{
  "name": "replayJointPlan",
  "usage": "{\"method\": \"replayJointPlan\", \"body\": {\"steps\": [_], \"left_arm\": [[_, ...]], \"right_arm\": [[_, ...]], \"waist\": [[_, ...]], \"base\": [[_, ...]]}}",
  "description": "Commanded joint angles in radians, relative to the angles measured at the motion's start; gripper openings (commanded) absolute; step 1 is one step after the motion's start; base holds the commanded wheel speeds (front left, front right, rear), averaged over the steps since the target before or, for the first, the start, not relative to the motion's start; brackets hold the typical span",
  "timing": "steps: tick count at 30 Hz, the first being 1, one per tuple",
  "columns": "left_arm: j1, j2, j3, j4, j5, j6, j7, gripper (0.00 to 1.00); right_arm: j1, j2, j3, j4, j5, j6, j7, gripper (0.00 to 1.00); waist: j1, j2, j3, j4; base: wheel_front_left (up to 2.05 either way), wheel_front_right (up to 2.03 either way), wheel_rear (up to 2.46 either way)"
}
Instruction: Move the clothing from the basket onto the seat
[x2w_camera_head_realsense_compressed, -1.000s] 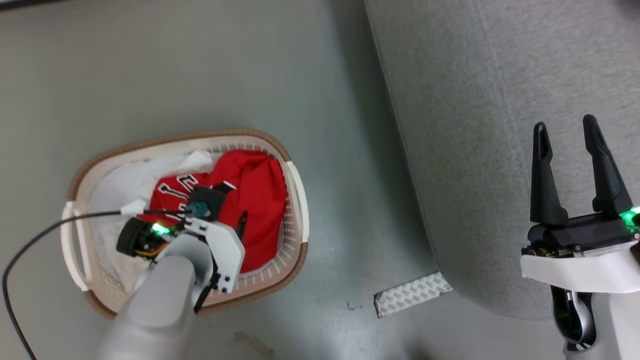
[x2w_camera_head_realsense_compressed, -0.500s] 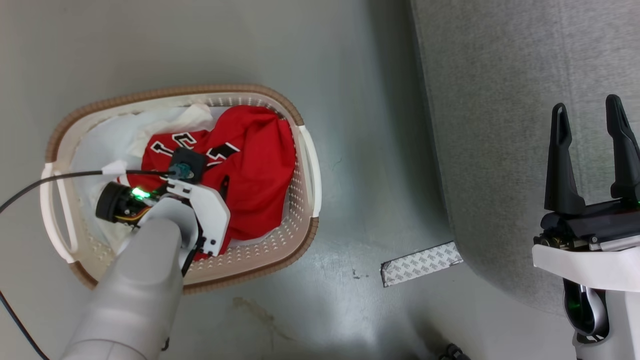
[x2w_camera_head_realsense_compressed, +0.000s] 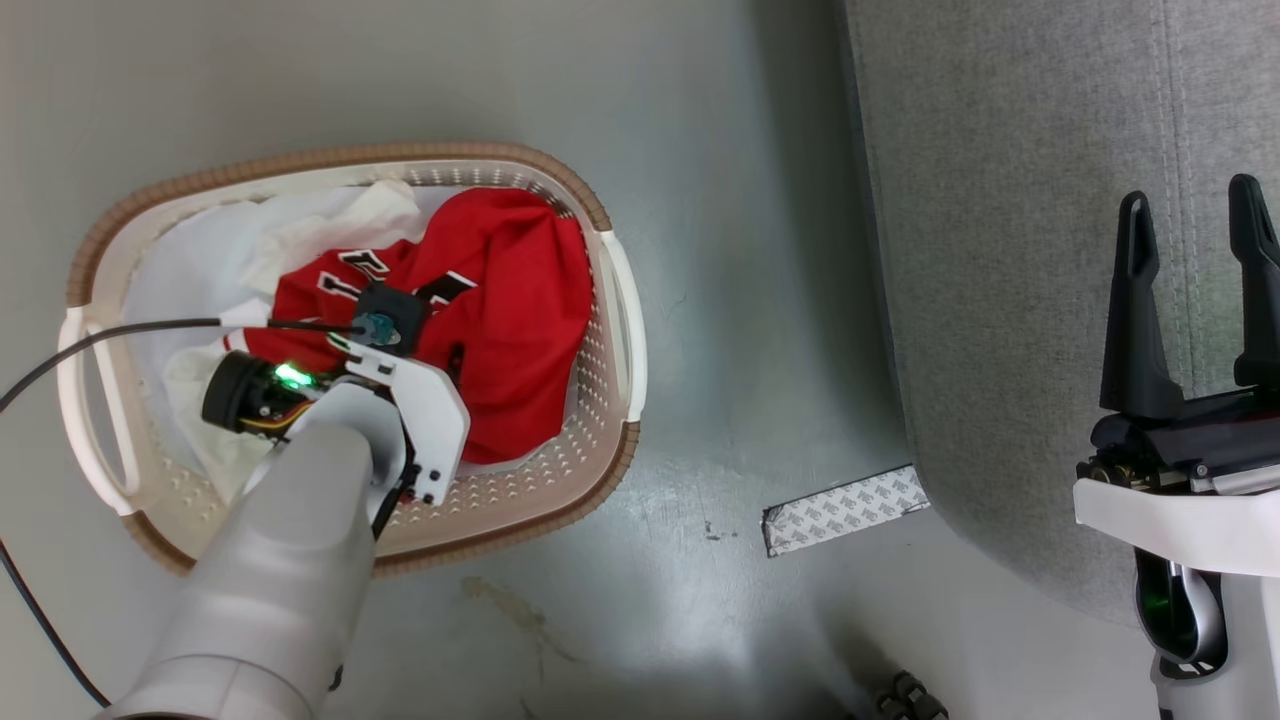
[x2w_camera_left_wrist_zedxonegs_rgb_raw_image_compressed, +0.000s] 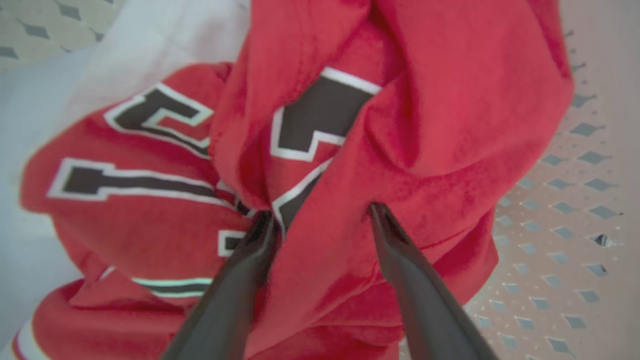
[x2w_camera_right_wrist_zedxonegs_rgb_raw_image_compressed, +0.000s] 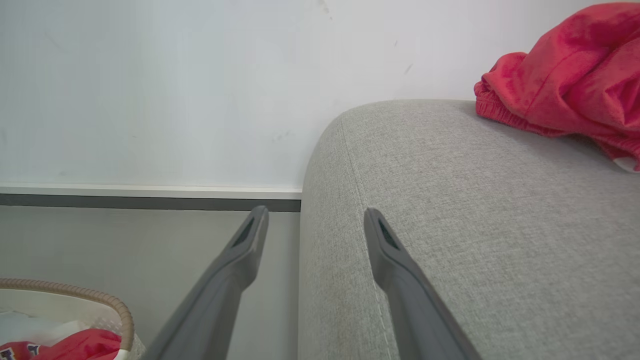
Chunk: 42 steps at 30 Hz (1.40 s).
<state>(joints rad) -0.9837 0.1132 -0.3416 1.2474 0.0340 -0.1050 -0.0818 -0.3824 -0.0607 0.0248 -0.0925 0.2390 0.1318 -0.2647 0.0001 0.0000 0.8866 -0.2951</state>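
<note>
Spread jaws of the left gripper (x2w_camera_left_wrist_zedxonegs_rgb_raw_image_compressed: 320, 215) straddle a jersey (x2w_camera_left_wrist_zedxonegs_rgb_raw_image_compressed: 400, 125) fold, tips sunk in. Head view: the camera has swung and the left gripper has gone lower. That gripper stays down in the basket (x2w_camera_head_realsense_compressed: 590, 205), so closing seems next, with the right rim close. Right gripper (x2w_camera_head_realsense_compressed: 1188, 195), jaws wide, hangs over the seat (x2w_camera_head_realsense_compressed: 1000, 250). Right wrist view: another red garment (x2w_camera_right_wrist_zedxonegs_rgb_raw_image_compressed: 565, 70) lies farther along it, with the nearer cushion bare.

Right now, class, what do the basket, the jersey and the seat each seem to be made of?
Basket: likely moulded plastic, with smooth cream walls, punched holes and a brown woven-look rim. Jersey: soft matte red cloth, probably a sports knit; it creases and folds. Seat: light-grey woven upholstery, with visible weave and a stitched seam.
</note>
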Motion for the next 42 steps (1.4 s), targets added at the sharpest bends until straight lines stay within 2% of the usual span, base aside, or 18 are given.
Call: {"method": "replayJointPlan", "body": {"steps": [1, 6, 11, 17, 25, 33, 37, 42], "left_arm": [[-0.014, 0.003, -0.007, 0.007, -0.015, -0.003, -0.009, 0.00], [-0.012, -0.002, -0.013, 0.014, -0.025, -0.006, -0.025, 0.00], [0.024, -0.020, -0.003, 0.012, -0.055, -0.012, -0.090, 0.00], [0.098, -0.031, 0.000, -0.010, -0.095, -0.019, -0.152, 0.00], [0.246, -0.039, 0.017, -0.104, -0.167, -0.024, -0.177, 0.00], [0.465, -0.004, 0.071, -0.364, -0.263, -0.017, -0.182, 0.00], [0.609, 0.023, 0.103, -0.565, -0.293, 0.018, -0.168, 0.00], [0.802, 0.057, 0.151, -0.858, -0.325, 0.090, -0.132, 0.00]], "right_arm": [[0.003, 0.000, -0.006, -0.003, 0.003, -0.002, 0.001, 1.00], [-0.004, 0.001, -0.009, 0.006, 0.003, -0.002, 0.001, 1.00], [0.006, 0.001, -0.007, 0.028, 0.004, -0.002, 0.001, 1.00], [0.037, -0.002, -0.014, 0.076, 0.000, -0.002, 0.001, 1.00], [0.118, 0.002, -0.025, 0.148, 0.022, -0.002, 0.001, 1.00], [0.215, -0.001, -0.052, 0.203, 0.002, -0.002, 0.001, 1.00], [0.260, -0.007, -0.060, 0.225, -0.011, -0.002, 0.001, 1.00], [0.309, -0.009, -0.068, 0.248, -0.025, -0.002, 0.001, 1.00]], "waist": [[-0.0001, 0.0000, 0.002, 0.003], [-0.0001, 0.0000, -0.013, 0.014], [-0.0001, 0.0000, -0.088, 0.038], [-0.0001, 0.0000, -0.228, 0.072], [-0.0001, 0.0000, -0.460, 0.121], [-0.0001, 0.0000, -0.663, 0.168], [-0.0001, 0.0000, -0.743, 0.185], [-0.0001, 0.0000, -0.822, 0.197]], "base": [[0.00, 0.00, 0.00], [0.00, 0.00, 0.00], [0.00, 0.00, 0.00], [0.00, 0.00, 0.00], [0.00, 0.00, 0.00], [0.00, 0.00, 0.00], [0.00, 0.00, 0.00], [0.00, 0.00, 0.00]]}}
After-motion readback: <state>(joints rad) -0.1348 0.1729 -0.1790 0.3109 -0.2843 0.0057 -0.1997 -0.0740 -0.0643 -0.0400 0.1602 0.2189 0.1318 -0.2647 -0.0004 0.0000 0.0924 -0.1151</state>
